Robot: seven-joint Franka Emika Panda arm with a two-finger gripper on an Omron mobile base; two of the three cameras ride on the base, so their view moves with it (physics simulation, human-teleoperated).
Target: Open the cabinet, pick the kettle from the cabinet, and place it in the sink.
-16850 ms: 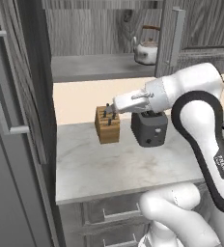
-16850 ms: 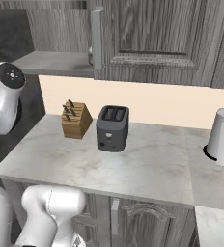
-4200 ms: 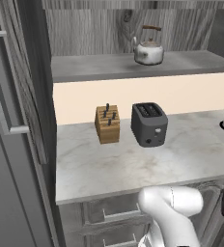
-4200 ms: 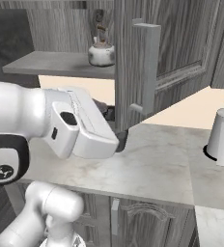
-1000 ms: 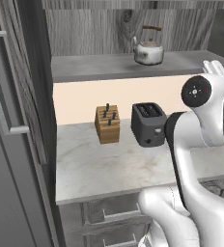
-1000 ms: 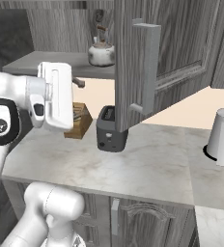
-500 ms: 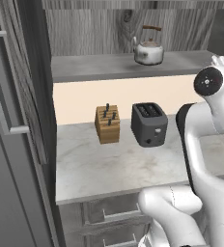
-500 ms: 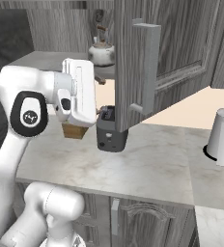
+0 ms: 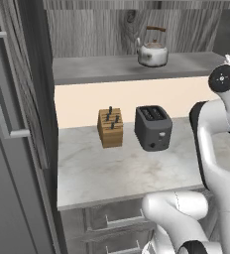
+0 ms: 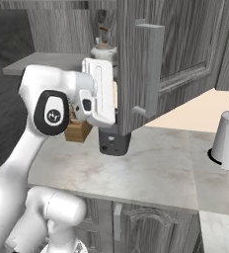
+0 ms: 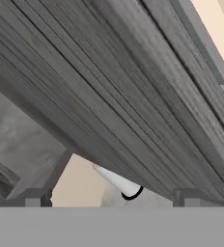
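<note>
My gripper (image 11: 111,198) stands wide open, its 2 fingertips (image 11: 34,198) set well apart at the bottom of the hand view, with nothing between them and nothing touched. The hand faces the wood-grain face of the open cabinet door (image 10: 136,59), close up; past the door's edge a white paper towel roll (image 11: 118,182) shows on the counter. From the right base view my hand sits just beside that door, at the level of its long bar handle (image 10: 147,69). The cabinet (image 9: 112,39) is open. The kettle (image 9: 152,48) stands upright on the cabinet shelf (image 9: 102,69), above the toaster (image 9: 153,127) and the knife block (image 9: 110,127), both on the marble counter (image 9: 117,171).
</note>
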